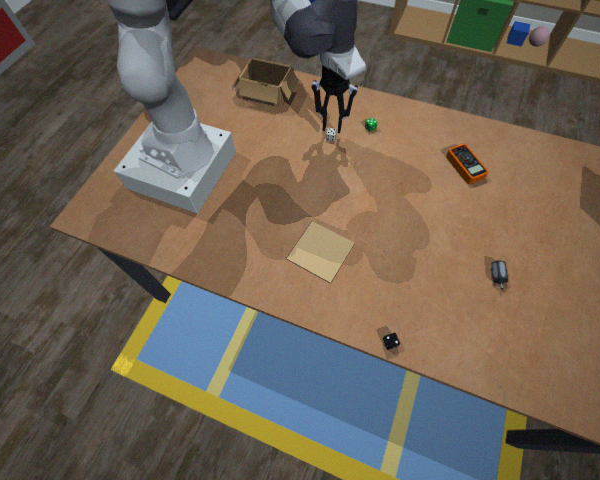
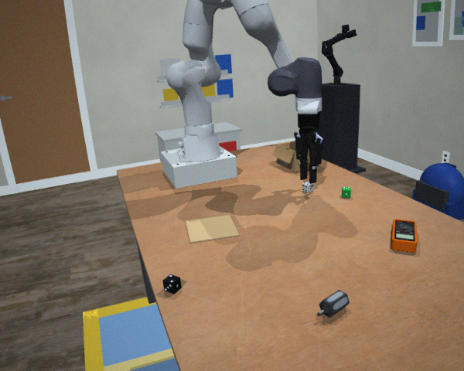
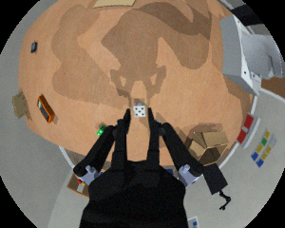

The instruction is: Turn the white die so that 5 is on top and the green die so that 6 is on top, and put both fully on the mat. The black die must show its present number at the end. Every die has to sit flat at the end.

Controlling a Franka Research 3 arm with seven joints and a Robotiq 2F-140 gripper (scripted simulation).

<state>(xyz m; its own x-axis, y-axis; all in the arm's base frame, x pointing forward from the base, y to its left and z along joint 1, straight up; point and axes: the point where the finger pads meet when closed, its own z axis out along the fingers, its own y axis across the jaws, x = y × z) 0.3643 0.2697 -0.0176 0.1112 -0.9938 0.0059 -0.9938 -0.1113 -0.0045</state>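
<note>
The white die (image 1: 331, 135) (image 2: 308, 187) (image 3: 140, 109) sits on the table; its upper face appears to show five pips in the wrist view. My gripper (image 1: 332, 130) (image 2: 308, 181) (image 3: 139, 113) is partly open and empty, pointing down just above the white die. The green die (image 1: 371, 124) (image 2: 346, 192) (image 3: 101, 130) lies beside it, several pips on top and one on a side. The black die (image 1: 390, 341) (image 2: 171, 284) rests near the front edge; its top number is unclear. The pale yellow mat (image 1: 320, 251) (image 2: 212, 229) (image 3: 114, 3) bears no die.
An open cardboard box (image 1: 259, 91) (image 3: 209, 146) stands behind the gripper, near the robot base (image 1: 158, 184) (image 2: 200, 171). An orange multimeter (image 1: 466, 163) (image 2: 404, 235) (image 3: 45, 109) lies beyond the green die. A grey motor-like object (image 1: 499, 272) (image 2: 334, 303) lies farther along the table.
</note>
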